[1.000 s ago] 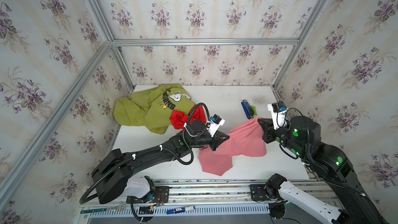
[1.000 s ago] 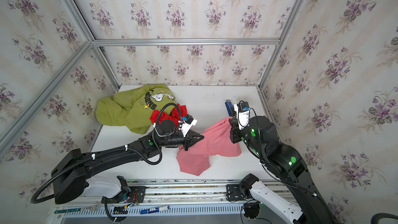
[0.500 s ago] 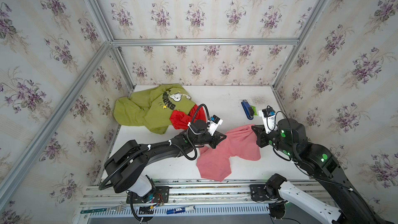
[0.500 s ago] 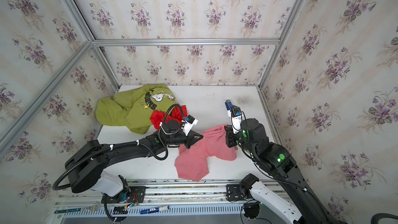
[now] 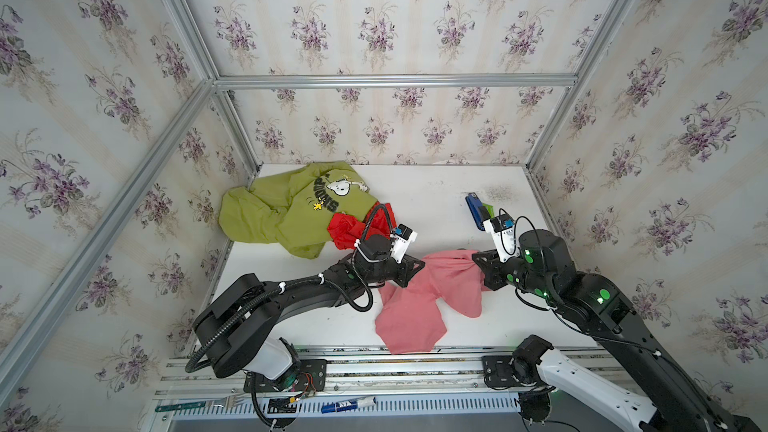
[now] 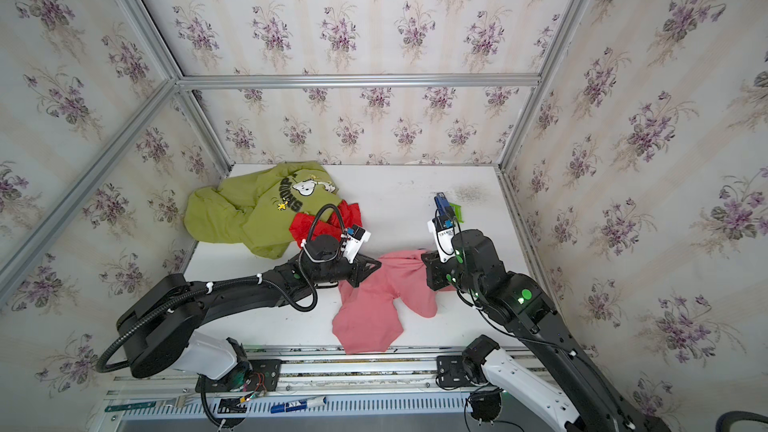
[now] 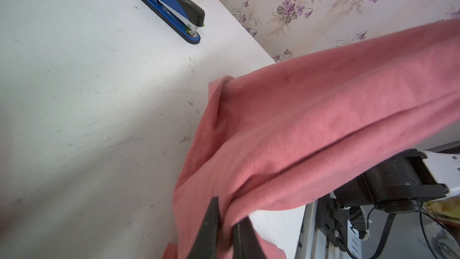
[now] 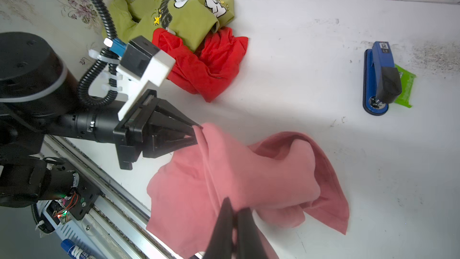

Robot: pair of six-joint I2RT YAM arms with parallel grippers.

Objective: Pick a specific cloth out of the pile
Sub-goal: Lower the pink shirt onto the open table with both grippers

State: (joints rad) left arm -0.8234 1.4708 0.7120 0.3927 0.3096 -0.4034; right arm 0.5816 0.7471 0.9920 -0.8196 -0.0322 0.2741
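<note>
The salmon-pink cloth (image 5: pixel 419 305) (image 6: pixel 374 305) lies at the table's front, apart from the pile, with one band stretched between my two grippers. My left gripper (image 5: pixel 419 270) (image 7: pixel 225 227) is at the cloth's left end. Its jaws are a little apart, open, with a fold of pink fabric still lying between them. My right gripper (image 5: pixel 478 270) (image 8: pixel 235 218) is shut on the cloth's right end. The pile sits at the back left: an olive-green shirt (image 5: pixel 291 209) with a cartoon dog print, and a bright red cloth (image 5: pixel 353 228) against it.
A blue stapler (image 5: pixel 476 211) (image 8: pixel 378 78) lies at the back right of the white table (image 5: pixel 415 209), with a small green item (image 8: pixel 405 85) beside it. Papered walls with metal frame bars close in three sides. The cloth's lower edge reaches the table's front rail.
Both grippers have come down and the cloth has sunk onto the table. The right gripper has moved left and forward. The left jaws, shut before, have parted slightly.
</note>
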